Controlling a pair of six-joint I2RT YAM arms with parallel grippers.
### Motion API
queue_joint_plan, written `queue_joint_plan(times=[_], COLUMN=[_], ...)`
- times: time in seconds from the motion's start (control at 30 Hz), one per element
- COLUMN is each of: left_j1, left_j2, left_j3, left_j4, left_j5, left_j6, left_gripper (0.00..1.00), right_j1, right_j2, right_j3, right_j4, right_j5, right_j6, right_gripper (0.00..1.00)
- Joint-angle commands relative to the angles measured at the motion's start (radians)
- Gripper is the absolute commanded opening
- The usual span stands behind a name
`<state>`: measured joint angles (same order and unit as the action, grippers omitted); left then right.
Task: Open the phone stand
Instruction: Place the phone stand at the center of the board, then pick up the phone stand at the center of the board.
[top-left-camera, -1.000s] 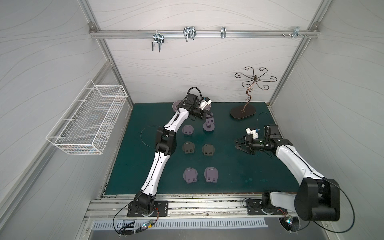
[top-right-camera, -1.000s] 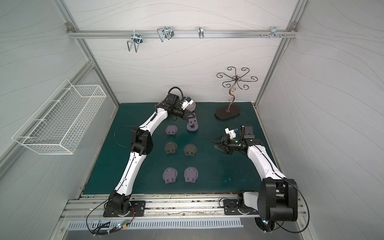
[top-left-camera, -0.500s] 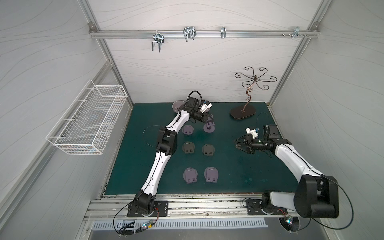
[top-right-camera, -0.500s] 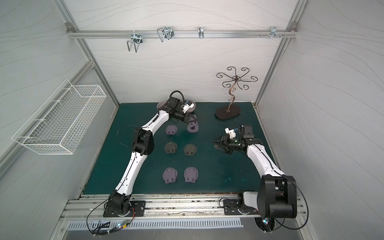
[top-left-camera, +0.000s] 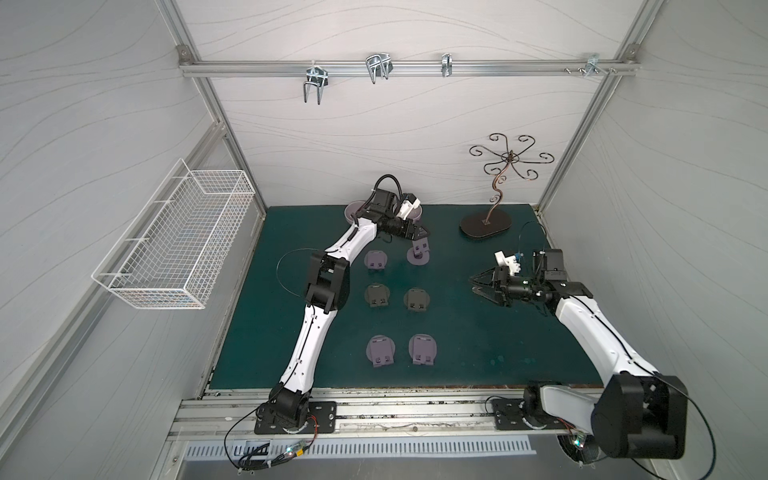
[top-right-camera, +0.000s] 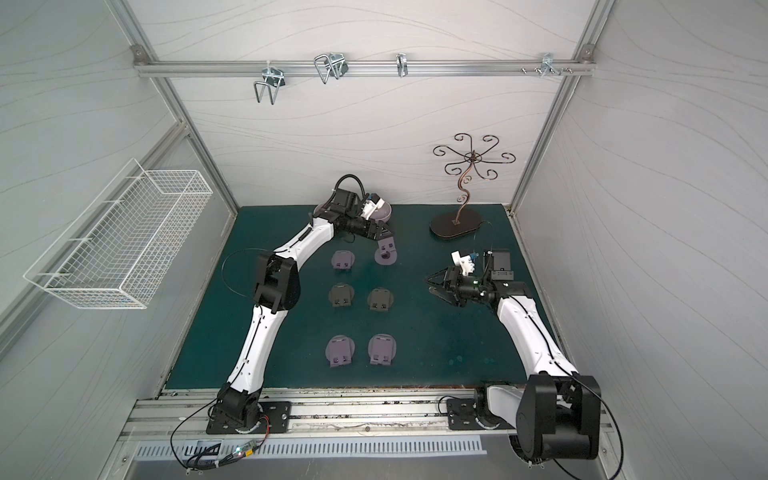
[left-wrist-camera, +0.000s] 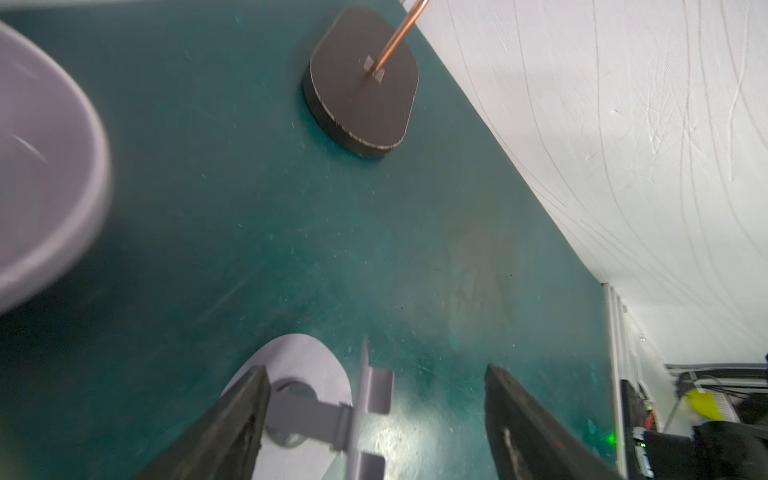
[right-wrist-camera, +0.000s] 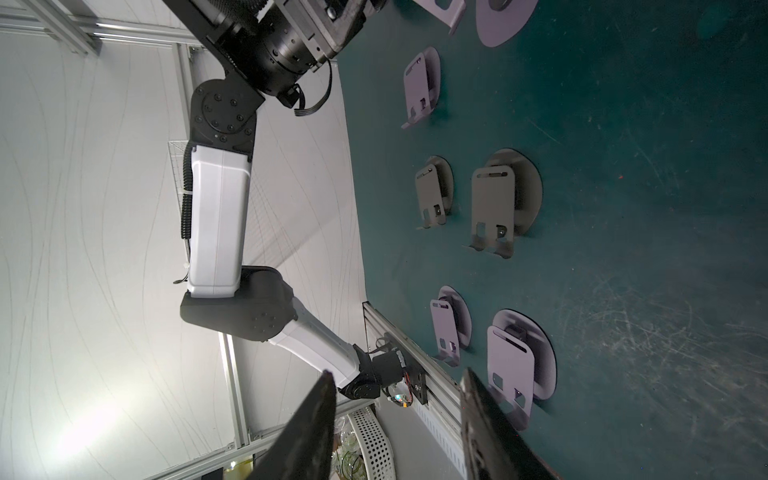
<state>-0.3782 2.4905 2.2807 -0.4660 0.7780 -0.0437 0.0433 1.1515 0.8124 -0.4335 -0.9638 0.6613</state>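
A purple phone stand (top-left-camera: 419, 254) (top-right-camera: 385, 255) rests on the green mat at the back, its plate raised upright off its round base. My left gripper (top-left-camera: 422, 240) (top-right-camera: 384, 235) hovers just above it, open. In the left wrist view the stand (left-wrist-camera: 307, 401) lies between the spread fingers, close to one finger (left-wrist-camera: 245, 415), and nothing grips it. My right gripper (top-left-camera: 473, 285) (top-right-camera: 428, 286) hangs open and empty over the mat's right side, apart from every stand; in its wrist view the gripper (right-wrist-camera: 397, 372) holds nothing.
Several folded stands lie in rows on the mat: a purple one (top-left-camera: 376, 261), two dark ones (top-left-camera: 377, 296) (top-left-camera: 417, 300), and two purple ones (top-left-camera: 380, 350) (top-left-camera: 423, 349). A purple bowl (top-left-camera: 413, 212) sits behind the left wrist. A jewellery tree (top-left-camera: 484, 226) stands back right. A wire basket (top-left-camera: 178, 245) hangs on the left wall.
My left gripper has gone from shut to open and let go of the purple stand, which now rests unfolded on the mat. The right arm has hardly moved.
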Motion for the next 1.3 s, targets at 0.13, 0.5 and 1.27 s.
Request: queue_joint_plan(times=[0.13,0.5,1.27], left_j1=[0.052,0.093,0.159], left_j2=[-0.181,-0.526,-0.813], left_j3=[-0.165,-0.687,-1.123], left_j4=[0.125,0.247,0.259], left_j5=[-0.174,-0.545,-0.384], left_j6=[-0.108,-0.321,-0.399], left_gripper=[0.86,0.78,0.78], right_j1=[-0.006,-0.022,0.196], right_j2=[-0.066,-0.109,-0.087], right_j3=[0.004,0.033,0.125], right_j4=[0.022,-0.019,-0.158], right_j5=[-0.028,-0.034,0.336], right_j6=[0.007,-0.006,-0.184], right_gripper=[0.50,0.50,0.52])
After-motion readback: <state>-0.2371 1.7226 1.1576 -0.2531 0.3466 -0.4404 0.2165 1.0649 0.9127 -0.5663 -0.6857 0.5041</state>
